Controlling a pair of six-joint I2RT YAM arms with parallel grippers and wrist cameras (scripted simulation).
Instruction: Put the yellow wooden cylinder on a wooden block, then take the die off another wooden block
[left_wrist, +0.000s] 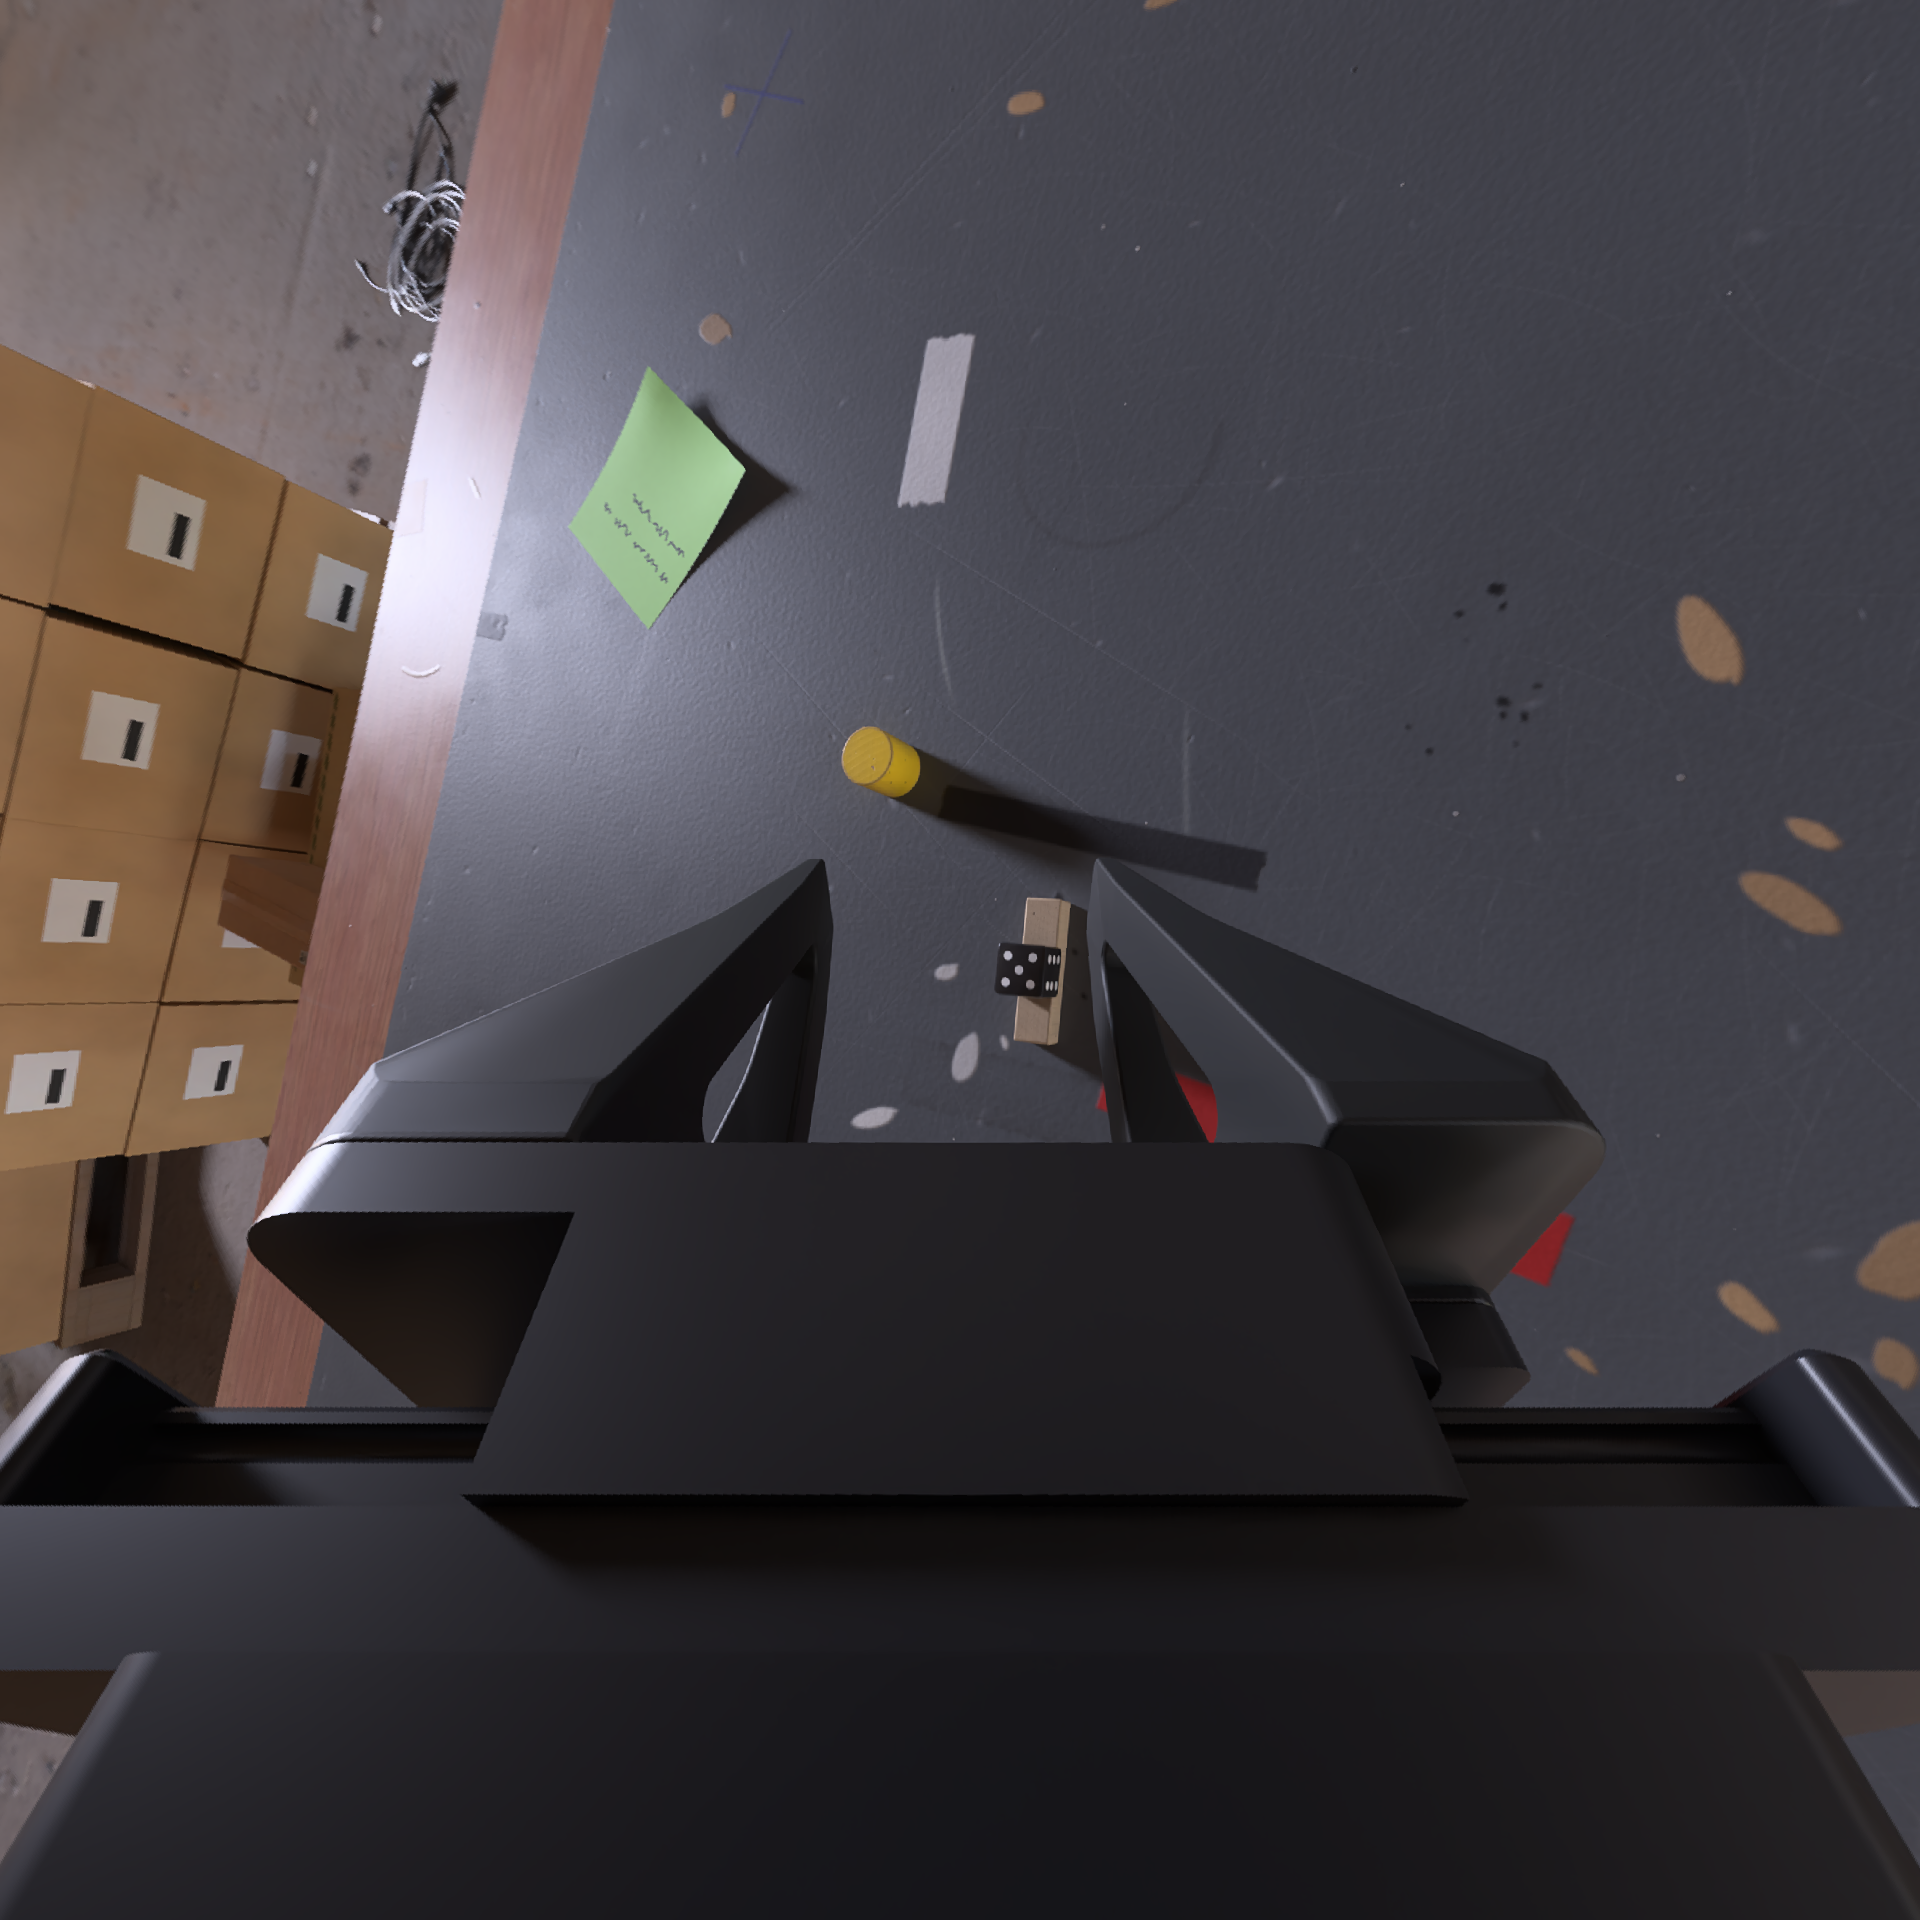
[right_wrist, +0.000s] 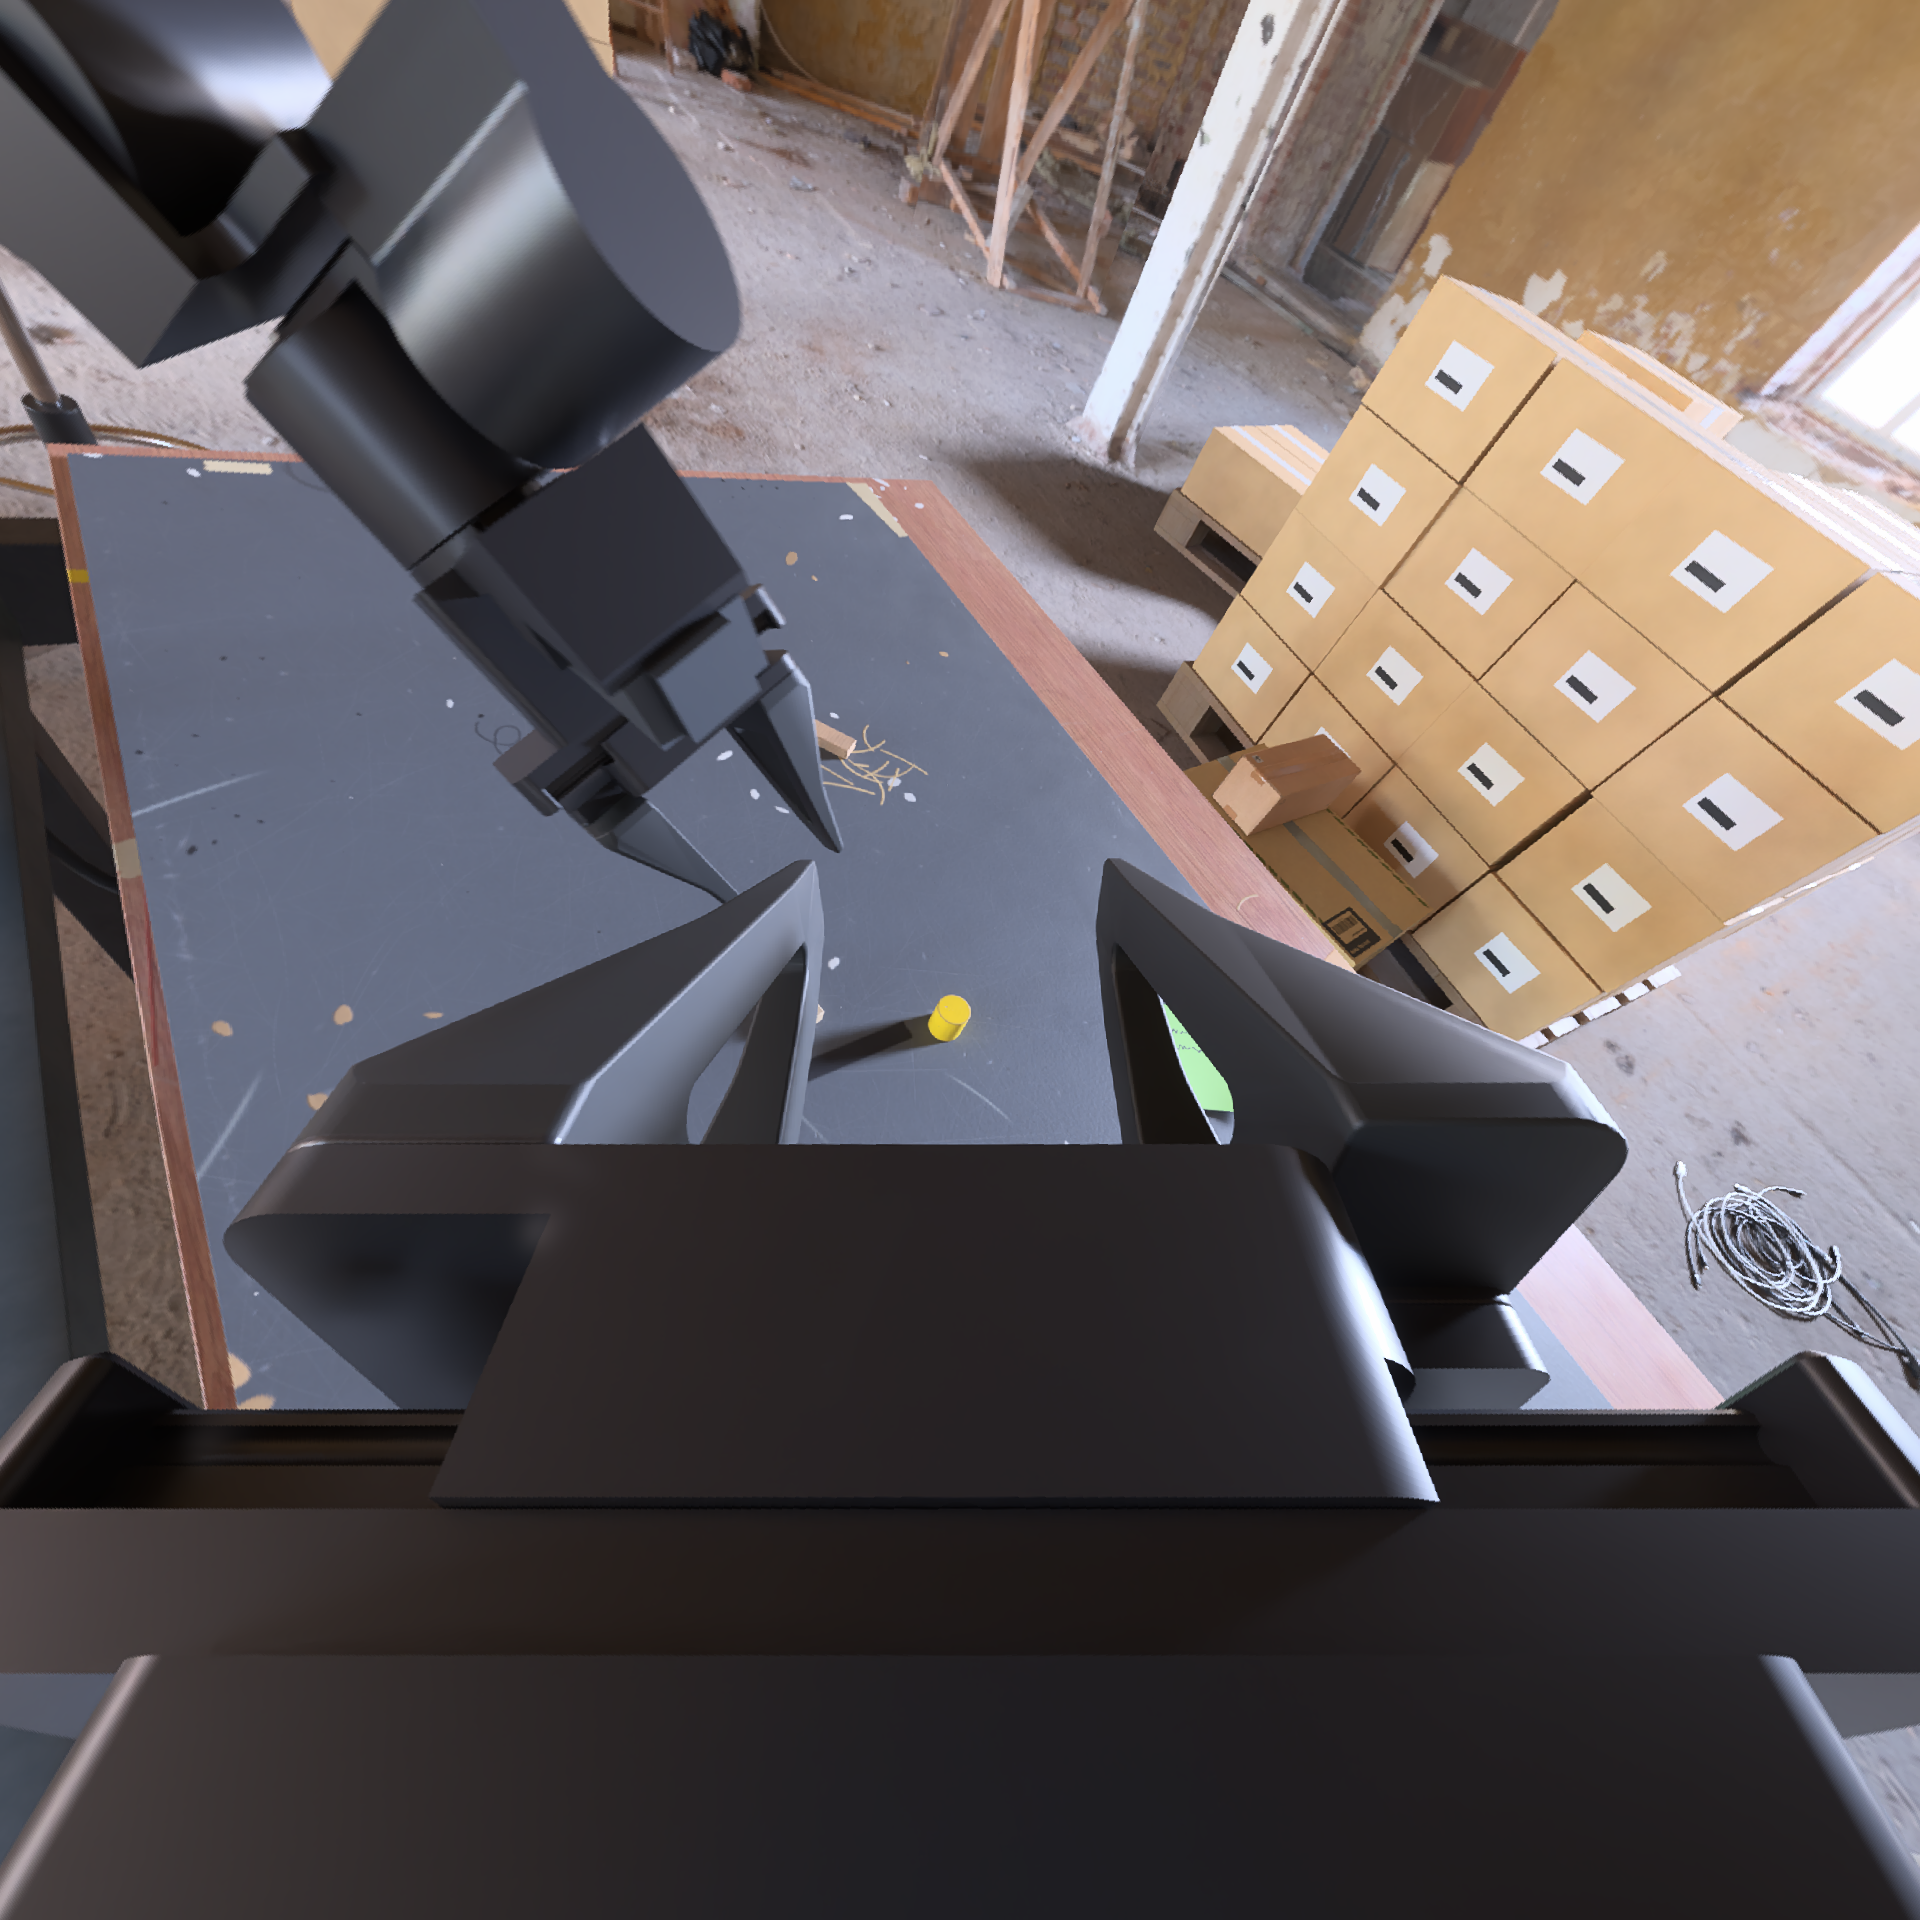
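Note:
A yellow wooden cylinder (left_wrist: 881, 761) stands on the dark grey table, beyond my left gripper (left_wrist: 958, 864), which is open and empty above the table. A black die (left_wrist: 1029, 969) sits on a pale wooden block (left_wrist: 1042, 1013) just inside the left gripper's right finger. In the right wrist view the cylinder (right_wrist: 949, 1017) stands between and beyond the fingers of my right gripper (right_wrist: 961, 864), which is open and empty. The left gripper (right_wrist: 779, 868) also shows there, higher up at the left. A second wooden block (right_wrist: 837, 740) lies far off by some straw.
A green paper note (left_wrist: 658, 497) and a grey tape strip (left_wrist: 937, 421) lie past the cylinder. A red patch (left_wrist: 1195, 1103) shows behind the right finger. The table's wooden edge (left_wrist: 457, 582) runs along the left; stacked cardboard boxes (right_wrist: 1579, 665) and a cable coil (right_wrist: 1756, 1252) are on the floor.

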